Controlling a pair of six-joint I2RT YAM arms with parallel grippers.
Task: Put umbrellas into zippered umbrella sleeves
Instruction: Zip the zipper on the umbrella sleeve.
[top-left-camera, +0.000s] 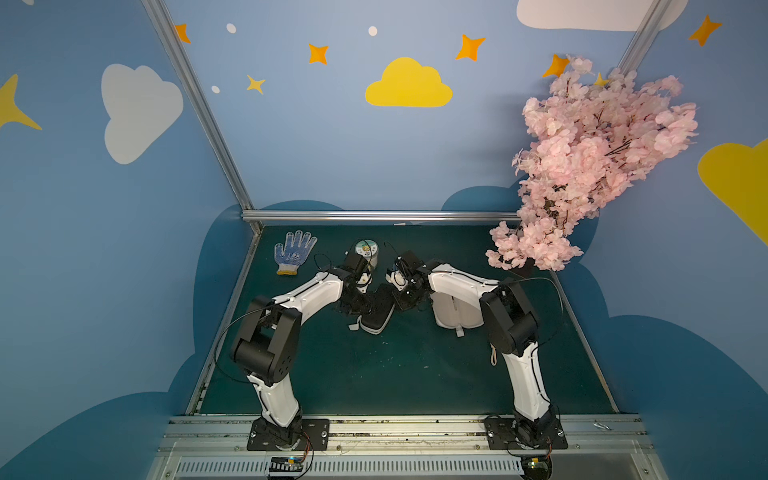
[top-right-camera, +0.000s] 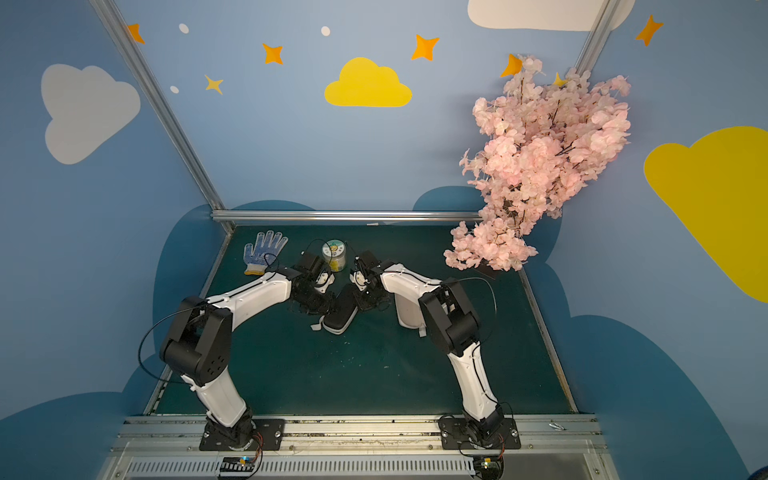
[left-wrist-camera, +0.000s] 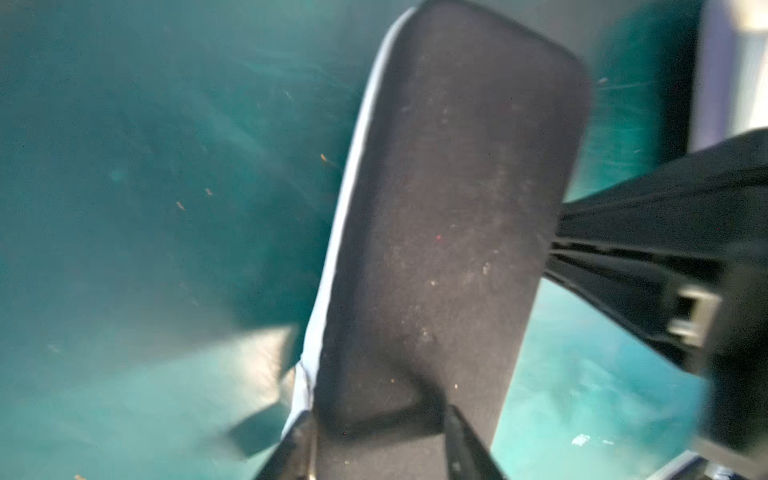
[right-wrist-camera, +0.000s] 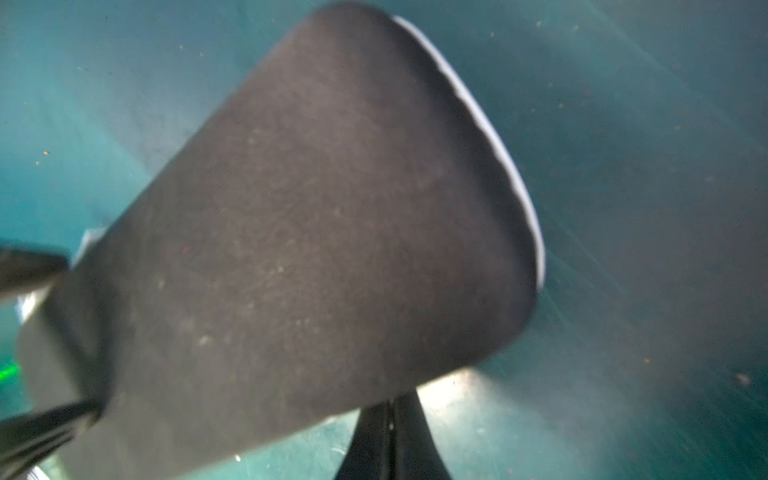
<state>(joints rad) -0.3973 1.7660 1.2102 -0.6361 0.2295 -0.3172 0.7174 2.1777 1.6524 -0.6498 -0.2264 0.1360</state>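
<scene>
The black zippered umbrella sleeve (top-left-camera: 377, 312) lies shut on the green mat, a grey strap (top-left-camera: 354, 324) at its near end. My left gripper (left-wrist-camera: 379, 412) hangs over that end, its fingers (left-wrist-camera: 459, 436) apart above the black shell. My right gripper (right-wrist-camera: 390, 401) is shut, its tip against the sleeve's (right-wrist-camera: 316, 232) long side; whether it pinches anything is hidden. The lilac sleeve (top-left-camera: 451, 309) lies open, pale lining up, partly under my right arm. No umbrella shows itself; only a cream wrist loop (top-left-camera: 493, 357) peeks out beside my right arm.
A blue-dotted white glove (top-left-camera: 293, 251) and a round tin (top-left-camera: 366, 250) sit at the back of the mat. A pink blossom branch (top-left-camera: 582, 166) overhangs the back right corner. Metal rails edge the mat (top-left-camera: 374, 374).
</scene>
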